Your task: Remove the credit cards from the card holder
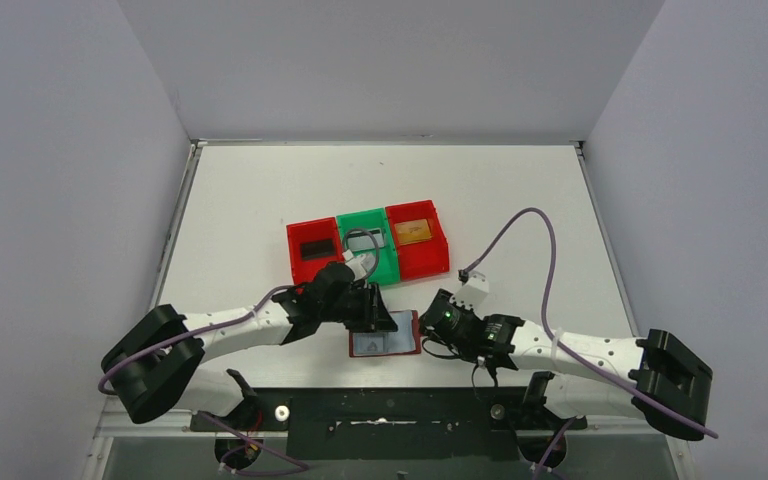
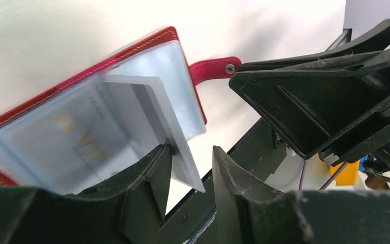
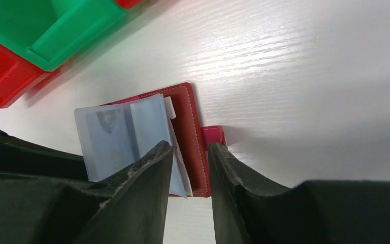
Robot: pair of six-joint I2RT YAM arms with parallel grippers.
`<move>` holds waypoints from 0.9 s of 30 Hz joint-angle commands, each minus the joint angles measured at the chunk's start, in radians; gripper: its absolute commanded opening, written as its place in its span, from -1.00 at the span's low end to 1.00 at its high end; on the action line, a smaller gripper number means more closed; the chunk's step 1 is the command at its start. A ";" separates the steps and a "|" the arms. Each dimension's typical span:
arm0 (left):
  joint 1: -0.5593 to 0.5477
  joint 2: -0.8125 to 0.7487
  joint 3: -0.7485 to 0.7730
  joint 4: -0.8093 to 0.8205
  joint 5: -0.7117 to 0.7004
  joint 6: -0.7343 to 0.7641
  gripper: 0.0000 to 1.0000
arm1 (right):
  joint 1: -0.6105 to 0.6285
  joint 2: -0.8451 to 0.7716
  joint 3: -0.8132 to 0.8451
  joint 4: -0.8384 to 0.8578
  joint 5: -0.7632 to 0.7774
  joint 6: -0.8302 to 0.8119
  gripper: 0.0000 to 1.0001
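- Card holder (image 1: 385, 338) lies open and flat on the white table (image 1: 520, 200), near the front edge, between the two grippers and just in front of a row of three bins.
- Its blue-grey clear pockets face up and its red snap tab (image 3: 213, 136) sticks out on the right side.
- Credit cards remain in the holder: one with gold "VIP" lettering (image 2: 81, 137) sits inside a clear pocket, and a dark-striped card (image 2: 152, 99) is in a clear pocket leaf that stands half-turned beside it.
- Left gripper (image 2: 190, 161) is at the holder's near edge with its jaws a narrow way apart. The clear pocket leaf's corner reaches into the gap and lies against one finger (image 2: 155, 168), with no clamp on it.
- Right gripper (image 3: 190, 155) hangs over the holder's tab side with its jaws narrowly parted and nothing pinched. The red cover edge shows through the gap, just beside the snap tab.
- Left red bin (image 1: 296, 262) holds a black card (image 1: 315, 248), and the right red bin (image 1: 440, 252) holds a gold-tan card (image 1: 413, 232).
- Green bin (image 1: 388, 265) stands between them, touching both. A grey card shows inside it, partly covered by the left arm's cable.
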 commanded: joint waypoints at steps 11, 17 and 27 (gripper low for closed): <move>-0.089 0.021 0.049 0.042 -0.050 0.003 -0.25 | -0.009 -0.171 -0.095 0.047 0.092 0.105 -0.07; -0.080 -0.091 0.014 -0.038 -0.169 -0.019 -0.22 | -0.009 -0.172 -0.102 0.121 0.068 0.062 0.00; -0.020 -0.272 -0.085 -0.082 -0.284 -0.095 -0.19 | -0.011 -0.100 -0.073 0.267 -0.030 -0.081 -0.20</move>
